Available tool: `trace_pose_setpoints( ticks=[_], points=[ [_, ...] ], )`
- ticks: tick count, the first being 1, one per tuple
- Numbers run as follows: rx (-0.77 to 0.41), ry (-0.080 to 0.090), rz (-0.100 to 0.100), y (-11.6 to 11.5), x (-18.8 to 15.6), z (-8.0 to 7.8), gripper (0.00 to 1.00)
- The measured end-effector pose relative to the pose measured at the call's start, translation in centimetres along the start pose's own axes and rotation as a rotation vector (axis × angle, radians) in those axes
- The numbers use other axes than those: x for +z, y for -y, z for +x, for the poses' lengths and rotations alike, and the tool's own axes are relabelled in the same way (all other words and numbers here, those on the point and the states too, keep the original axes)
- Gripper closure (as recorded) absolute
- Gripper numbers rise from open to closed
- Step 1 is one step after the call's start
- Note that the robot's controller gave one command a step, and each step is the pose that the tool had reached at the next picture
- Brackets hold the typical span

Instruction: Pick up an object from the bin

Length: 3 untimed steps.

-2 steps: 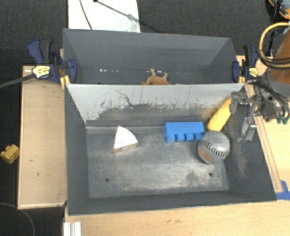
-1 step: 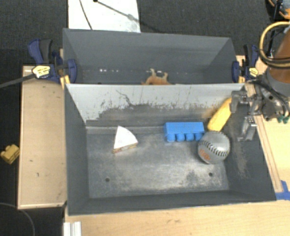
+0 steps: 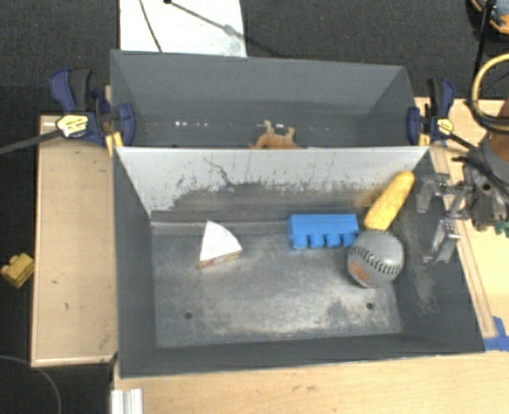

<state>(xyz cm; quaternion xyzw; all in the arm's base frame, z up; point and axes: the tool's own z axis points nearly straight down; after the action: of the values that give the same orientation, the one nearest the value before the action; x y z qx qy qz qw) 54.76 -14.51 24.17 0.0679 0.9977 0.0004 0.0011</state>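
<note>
The grey ball (image 3: 375, 260) with dark stitching, near the pincer (image 3: 438, 222), lies by the right wall of the bin (image 3: 263, 322), just beside a blue block (image 3: 323, 230) and a yellow corn cob (image 3: 389, 200). It looks light, firm and likely to roll, so grip across its middle. The pincer hangs over the right slope, spread and empty. A white wedge (image 3: 217, 243) lies well apart, toward the left.

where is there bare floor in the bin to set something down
The widest bare floor runs along the front, below the white wedge and the grey ball. A smaller gap lies between the wedge and the blue block. The right back corner is crowded: block, yellow corn cob and ball sit close together, near the gripper.
</note>
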Motion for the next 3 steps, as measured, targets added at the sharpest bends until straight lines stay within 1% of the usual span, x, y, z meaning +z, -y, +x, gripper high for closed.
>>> trace_pose_setpoints(
  ticks=[1,2,3],
  points=[
    [-0.007,0.002,0.002,-1.8,0.6,0.7,0.0],
    [-0.221,0.007,0.002,-4.0,7.2,-0.4,0.0],
    [-0.116,0.0,0.0,-5.1,10.7,2.4,0.0]
  ],
)
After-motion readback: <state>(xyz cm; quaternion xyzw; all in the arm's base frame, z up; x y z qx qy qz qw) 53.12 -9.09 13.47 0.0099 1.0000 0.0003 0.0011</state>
